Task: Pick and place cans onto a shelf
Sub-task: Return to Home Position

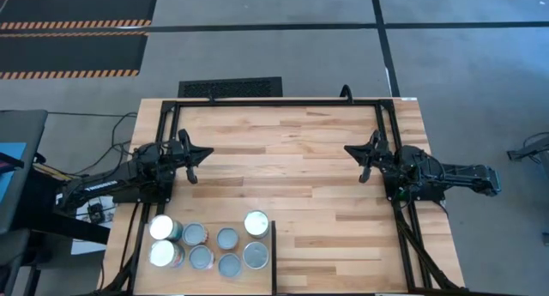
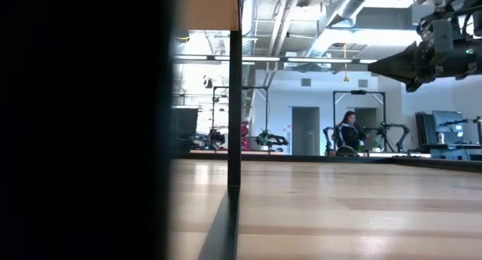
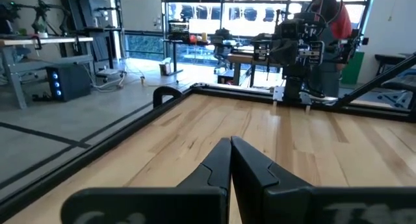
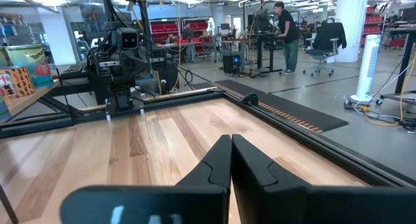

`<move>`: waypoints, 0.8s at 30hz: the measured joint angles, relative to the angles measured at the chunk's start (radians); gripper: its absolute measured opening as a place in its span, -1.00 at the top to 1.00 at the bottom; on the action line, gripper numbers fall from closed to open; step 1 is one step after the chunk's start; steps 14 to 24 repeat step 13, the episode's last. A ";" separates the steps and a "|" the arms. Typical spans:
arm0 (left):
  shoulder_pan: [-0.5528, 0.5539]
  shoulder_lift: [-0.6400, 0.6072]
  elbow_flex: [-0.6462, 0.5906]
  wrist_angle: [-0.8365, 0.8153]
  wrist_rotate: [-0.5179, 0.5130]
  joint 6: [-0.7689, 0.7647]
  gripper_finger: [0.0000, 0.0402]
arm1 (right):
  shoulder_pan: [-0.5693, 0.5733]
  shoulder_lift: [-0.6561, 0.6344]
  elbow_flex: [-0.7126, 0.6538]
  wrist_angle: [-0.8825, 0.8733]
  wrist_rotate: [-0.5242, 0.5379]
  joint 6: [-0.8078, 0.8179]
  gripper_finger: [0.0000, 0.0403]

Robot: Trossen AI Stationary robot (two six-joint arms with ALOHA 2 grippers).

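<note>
Several cans (image 1: 227, 238) with silvery or white tops stand upright in two rows at the table's near left. They are just left of the shelf's thin dark edge (image 1: 274, 257). I cannot tell whether they rest on the pale panel or on the tabletop. In the low view the shelf shows as a dark upright (image 2: 234, 94) with a pale panel (image 2: 207, 7) above it. My left gripper (image 1: 204, 155) (image 3: 231, 141) is shut and empty above the table's left middle. My right gripper (image 1: 352, 152) (image 4: 231, 138) (image 2: 370, 64) is shut and empty above the right middle. Both point toward the table's centre.
A black frame (image 1: 283, 101) runs along the table's far edge and down both sides. Bare planks (image 1: 283, 176) lie between the two grippers. A dark mass (image 2: 83, 124) blocks the left of the low view. A person (image 4: 286, 29) stands in the room beyond.
</note>
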 joint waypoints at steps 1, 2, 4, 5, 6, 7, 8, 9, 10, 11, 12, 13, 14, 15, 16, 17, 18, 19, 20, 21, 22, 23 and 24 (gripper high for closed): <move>0.000 0.000 0.000 0.000 0.000 0.002 1.00 | 0.000 0.000 0.000 0.000 0.000 0.000 0.83; 0.000 0.000 0.000 0.000 0.000 0.007 1.00 | 0.000 0.000 0.000 0.000 0.000 0.000 0.83; 0.000 0.000 0.000 0.000 0.000 0.008 1.00 | 0.000 0.000 0.000 0.000 0.000 0.000 0.83; 0.000 0.000 0.000 0.000 0.000 0.005 1.00 | 0.000 0.000 0.000 0.000 0.000 0.000 0.83; 0.000 0.000 0.000 0.000 0.000 0.002 1.00 | 0.000 0.000 0.000 0.000 0.000 0.000 0.83; 0.000 0.000 0.000 0.000 0.000 0.000 1.00 | 0.000 0.000 0.000 0.000 0.000 0.000 0.83; 0.000 0.000 0.000 0.000 0.000 0.000 1.00 | 0.000 0.000 0.000 0.000 0.000 0.000 0.83; 0.000 0.000 0.000 0.000 0.000 0.000 1.00 | 0.000 0.000 0.000 0.000 0.000 0.000 0.83; 0.000 0.000 0.000 0.000 0.000 0.005 1.00 | 0.000 0.000 0.000 0.000 0.000 0.000 0.83; 0.000 0.000 0.000 0.000 0.000 0.008 1.00 | 0.000 0.000 0.000 0.000 0.000 0.000 0.83; 0.000 0.000 0.000 0.000 0.000 0.008 1.00 | 0.000 0.000 0.000 0.000 0.000 0.000 0.83; 0.000 0.000 0.000 0.000 0.000 0.007 1.00 | 0.000 0.000 0.000 0.000 0.000 0.000 0.83; 0.000 0.000 0.000 0.000 0.000 0.007 1.00 | 0.000 0.000 0.000 0.000 0.000 0.000 0.83; 0.000 0.000 0.000 0.000 0.000 0.007 1.00 | 0.000 0.000 0.000 0.000 0.000 0.000 0.83; 0.000 0.000 0.000 0.000 0.000 0.007 1.00 | 0.000 0.000 0.000 0.000 0.000 0.000 0.83; 0.000 0.000 0.000 0.000 0.000 0.007 1.00 | 0.000 0.000 0.000 0.000 0.000 0.000 0.83; 0.000 0.000 0.000 0.000 0.000 0.007 1.00 | 0.000 0.000 0.000 0.000 0.000 0.000 0.83; 0.000 0.000 0.000 0.000 0.000 0.007 1.00 | 0.000 0.000 0.000 0.000 0.000 0.000 0.83; 0.000 0.000 0.000 0.000 0.000 0.007 1.00 | 0.000 0.000 0.000 0.000 0.000 0.000 0.83; 0.000 0.000 0.000 0.000 0.000 0.007 1.00 | 0.000 0.000 0.000 0.000 0.000 0.000 0.83; 0.000 0.000 0.000 0.000 0.000 0.007 1.00 | 0.000 0.000 0.000 0.000 0.000 0.000 0.83; 0.000 0.000 0.000 0.000 0.000 0.007 1.00 | 0.000 0.000 0.000 0.000 0.000 0.000 0.83; 0.000 0.000 0.000 0.000 0.000 0.007 1.00 | 0.000 0.000 0.000 0.000 0.000 0.000 0.83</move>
